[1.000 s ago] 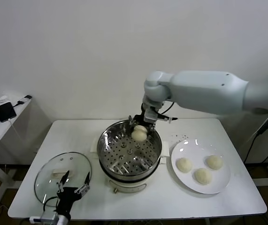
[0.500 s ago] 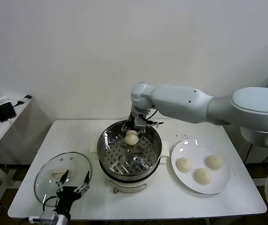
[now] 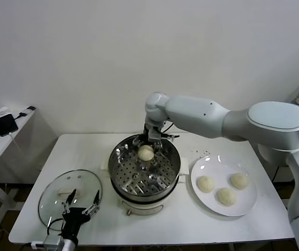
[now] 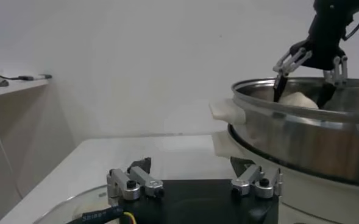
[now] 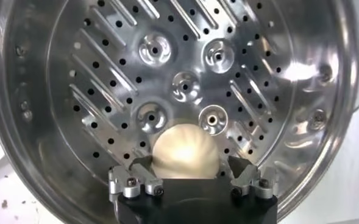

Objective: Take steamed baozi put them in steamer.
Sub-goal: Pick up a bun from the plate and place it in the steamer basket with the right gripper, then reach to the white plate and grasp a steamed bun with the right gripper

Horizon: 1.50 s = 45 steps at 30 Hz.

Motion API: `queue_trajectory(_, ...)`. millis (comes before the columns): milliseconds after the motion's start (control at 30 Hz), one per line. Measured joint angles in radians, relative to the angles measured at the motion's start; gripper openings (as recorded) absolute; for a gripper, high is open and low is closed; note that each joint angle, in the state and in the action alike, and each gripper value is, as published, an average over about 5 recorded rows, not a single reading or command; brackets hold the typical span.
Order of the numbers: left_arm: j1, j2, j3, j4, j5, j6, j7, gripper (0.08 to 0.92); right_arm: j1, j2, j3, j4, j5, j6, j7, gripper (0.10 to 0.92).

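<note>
With its jaws spread either side of one baozi (image 3: pixel 146 152) resting on the perforated tray, the right end effector (image 3: pixel 150 140) hovers at the steamer (image 3: pixel 119 172)'s far rim, gripping nothing. Three more baozi (image 3: pixel 226 196) wait on the plate (image 3: pixel 246 206), apparently next. The left end effector (image 3: pixel 80 208) idles open over the glass lid (image 3: pixel 52 191) on the counter (image 3: pixel 275 219).

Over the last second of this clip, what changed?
The right end effector lowered its baozi from the steamer's far rim onto the perforated tray, then opened around it. Unchanged: three baozi on the plate, the glass lid, the left end effector parked open.
</note>
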Motion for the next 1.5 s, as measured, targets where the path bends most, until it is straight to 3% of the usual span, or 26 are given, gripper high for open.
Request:
queue_trajectory(333,0.000,0.001,-0.002,-0.008,0.002,0.002,0.003,0.823,0.216,-0.142,-0.157,0.154,0.298,-0.083,-0.093,0.823)
queue_trajectory(633,0.002,0.002,0.000,-0.015,0.002,0.002,0.001,0.823,0.404,-0.396,-0.406,0.327,0.483,-0.345,-0.086,0.823)
queue_trajectory(1067,0.009,-0.010,-0.004,-0.025,0.005,0.006,0.001,0.823,0.330,-0.632,-0.504,0.506,0.625,-0.756,0.075,0.823)
queue_trajectory(1500,0.032,-0.021,-0.003,-0.038,0.011,0.001,0.000,0.823,0.048,-0.640,-0.338,0.452,0.634,-0.947,0.189,0.823)
